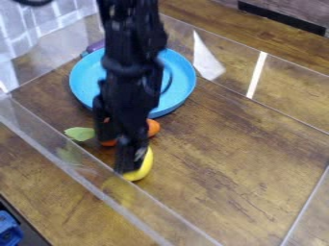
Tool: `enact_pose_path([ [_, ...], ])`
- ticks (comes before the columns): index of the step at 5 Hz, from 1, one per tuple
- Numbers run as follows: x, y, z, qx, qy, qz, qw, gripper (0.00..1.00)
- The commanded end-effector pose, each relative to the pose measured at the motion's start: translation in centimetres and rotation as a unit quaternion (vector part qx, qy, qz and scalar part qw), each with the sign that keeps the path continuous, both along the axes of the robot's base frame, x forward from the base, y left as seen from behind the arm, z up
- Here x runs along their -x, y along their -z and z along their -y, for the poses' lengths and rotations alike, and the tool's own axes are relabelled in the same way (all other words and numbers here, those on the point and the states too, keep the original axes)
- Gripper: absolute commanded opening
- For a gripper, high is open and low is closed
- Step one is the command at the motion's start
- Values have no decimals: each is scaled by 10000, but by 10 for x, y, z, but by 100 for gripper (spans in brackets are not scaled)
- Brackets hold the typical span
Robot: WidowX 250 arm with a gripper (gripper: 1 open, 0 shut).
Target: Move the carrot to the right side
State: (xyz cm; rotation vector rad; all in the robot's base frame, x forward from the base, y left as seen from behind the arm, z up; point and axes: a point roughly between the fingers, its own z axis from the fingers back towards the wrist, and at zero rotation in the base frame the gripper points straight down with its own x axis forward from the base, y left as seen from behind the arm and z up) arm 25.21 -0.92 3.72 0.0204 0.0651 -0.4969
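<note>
The open gripper (122, 144) stood straight over the carrot (150, 127), jaws spread to either side of its body, which lay lengthwise across the tabletop (244, 163) near the left edge, beside the blue plate (180, 82).

One camera looks down from high up at a slant, fairly near the wooden table (244, 163), with the blue plate (180, 82) at upper middle.

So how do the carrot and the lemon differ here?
The carrot is orange with a green leaf; the lemon is plain yellow. The carrot lies nearer the blue plate; the lemon lies nearer the camera. The arm covers most of the carrot, less of the lemon. Both lie on the wooden table.
</note>
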Motion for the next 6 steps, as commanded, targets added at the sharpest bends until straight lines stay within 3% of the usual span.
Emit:
enact_pose_path([
  [1,-7,2,-18,-36,253,371,9990,100],
  [2,-12,3,-33,-2,498,458,9977,100],
  [3,-15,4,-47,4,738,492,9961,0],
  [4,-18,6,-60,37,1028,517,9933,100],
  [6,-20,-5,-45,103,418,636,9971,100],
])
